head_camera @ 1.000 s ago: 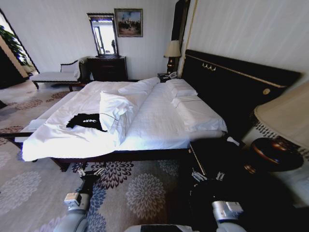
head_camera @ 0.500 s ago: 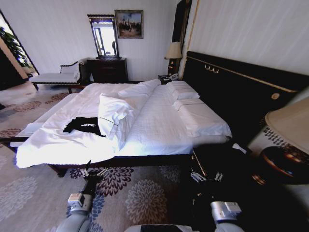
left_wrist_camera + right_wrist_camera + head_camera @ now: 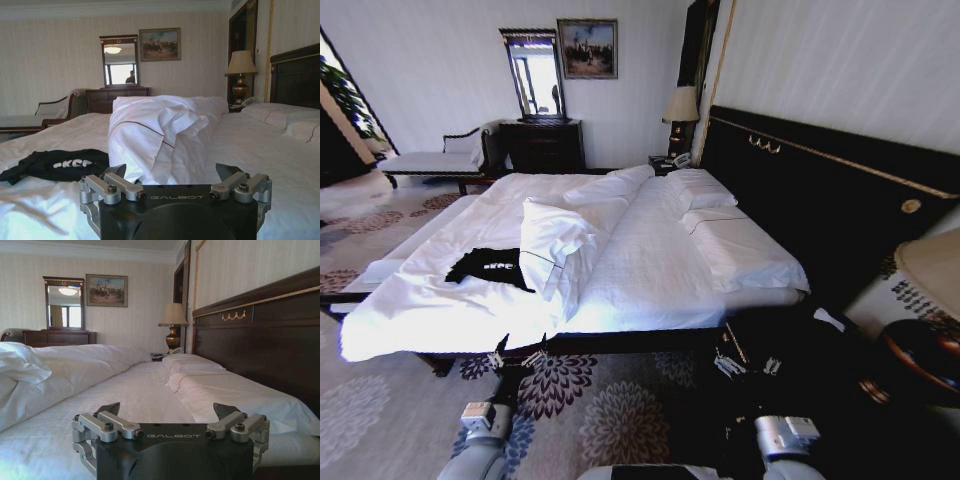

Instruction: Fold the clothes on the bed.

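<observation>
Shirt: the soft black cotton T-shirt with small white letters [image 3: 488,266] lies crumpled on the near left part of the wide white bed [image 3: 650,270], just left of a puffy white pillow [image 3: 552,245].
Feel: I think it is light and floppy, and will sag when lifted.
Hold: best at the shoulders or hem corners.
Left tool [image 3: 175,177]: fingers apart, low by the bed's near edge, holding nothing.
Right tool [image 3: 170,415]: fingers apart, holding nothing.
</observation>
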